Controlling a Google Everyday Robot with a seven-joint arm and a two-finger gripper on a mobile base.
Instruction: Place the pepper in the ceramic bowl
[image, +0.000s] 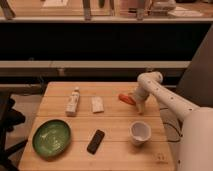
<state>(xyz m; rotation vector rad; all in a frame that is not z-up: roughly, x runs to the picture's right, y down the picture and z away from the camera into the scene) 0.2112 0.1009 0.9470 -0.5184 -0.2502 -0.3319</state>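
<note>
The wooden table (115, 117) is the widest thing here, and the main risk we see is the distance across it. The arm (165, 97) reaches in from the right, while the green dish (51, 139), which we take for the ceramic bowl, sits at the near left corner, well apart from the load. If the hold is shallow, the pepper could slip out on that long carry and roll off an edge. The white cup (140, 132) stands near the arm on the near right. A release made too soon, or aimed at the wrong vessel, could drop the pepper there instead. The dark phone (95, 141) lies between the cup and the dish, so a low pass could knock it. The bottle (73, 101) and the small packet (97, 104) lie farther back and look less exposed. The gripper (136, 104) is over the right part of the table, with the pepper (126, 98) at its left side, touching it or nearly so. We cannot tell whether the gripper is closed on the pepper or only resting against it.
</note>
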